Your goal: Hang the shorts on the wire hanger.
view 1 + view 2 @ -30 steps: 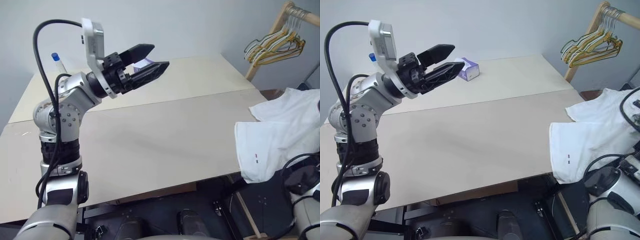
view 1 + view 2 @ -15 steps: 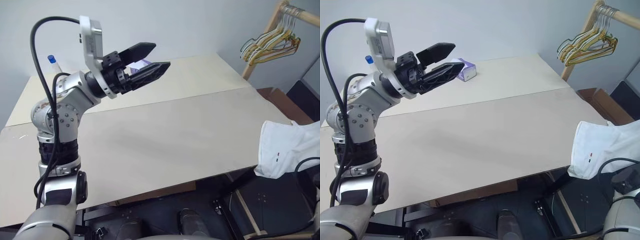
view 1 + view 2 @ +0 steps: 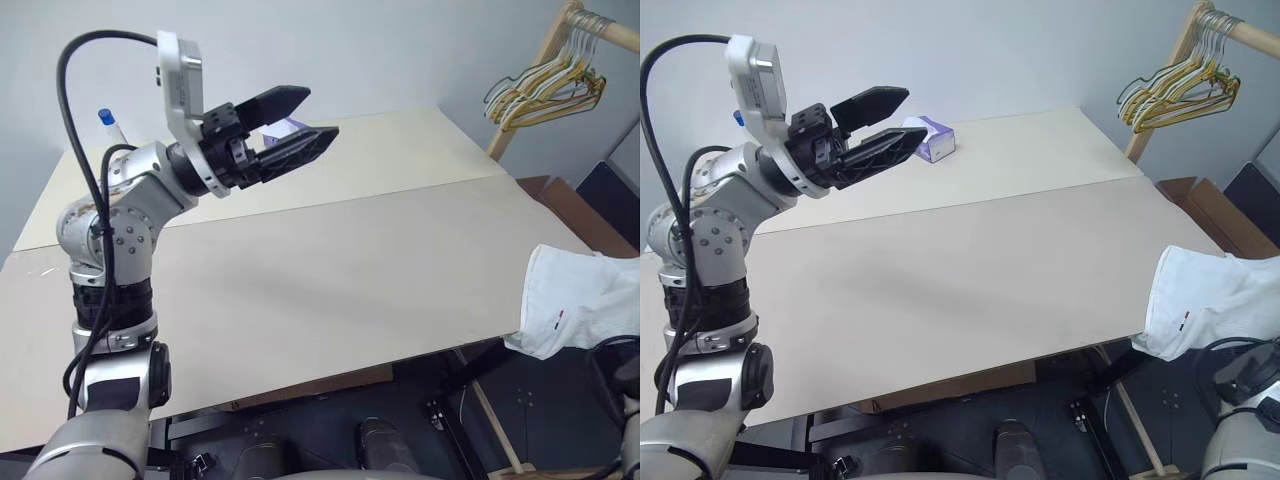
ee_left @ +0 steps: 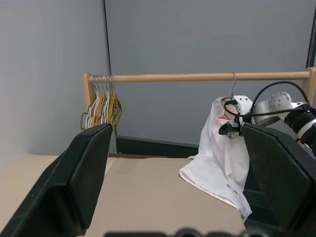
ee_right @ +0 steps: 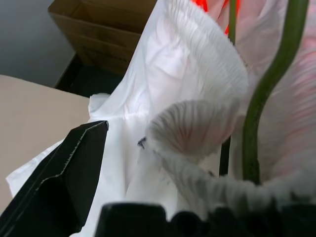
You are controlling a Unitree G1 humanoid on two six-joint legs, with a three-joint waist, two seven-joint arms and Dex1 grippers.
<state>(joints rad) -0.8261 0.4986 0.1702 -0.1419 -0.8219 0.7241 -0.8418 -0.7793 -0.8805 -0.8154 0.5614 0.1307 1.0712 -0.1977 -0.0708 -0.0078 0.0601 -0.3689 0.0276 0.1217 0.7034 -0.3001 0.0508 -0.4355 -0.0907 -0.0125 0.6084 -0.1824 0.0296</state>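
Observation:
The white shorts [image 3: 575, 300] hang just past the table's right edge. In the left wrist view the shorts [image 4: 219, 153] drape from the wire hanger [image 4: 233, 85], whose small hook sits over the wooden rail [image 4: 173, 77]. My right gripper [image 4: 230, 127] is up against the cloth near the waist. Its black finger [image 5: 64, 177] stands wide to one side, open, with the gathered waistband [image 5: 197, 123] and the hanger's thin wire [image 5: 266, 89] right in front. My left gripper [image 3: 320, 112] is raised over the table's far left, open and empty.
A bunch of yellow and dark hangers [image 3: 545, 90] hangs at the rail's far end. A purple-and-white tissue box [image 3: 936, 140] sits on the beige table [image 3: 330, 270] behind my left gripper. A cardboard box [image 3: 1215, 205] stands on the floor at right.
The shorts left the table's right corner and moved right, now hanging beside the edge. My left arm kept still.

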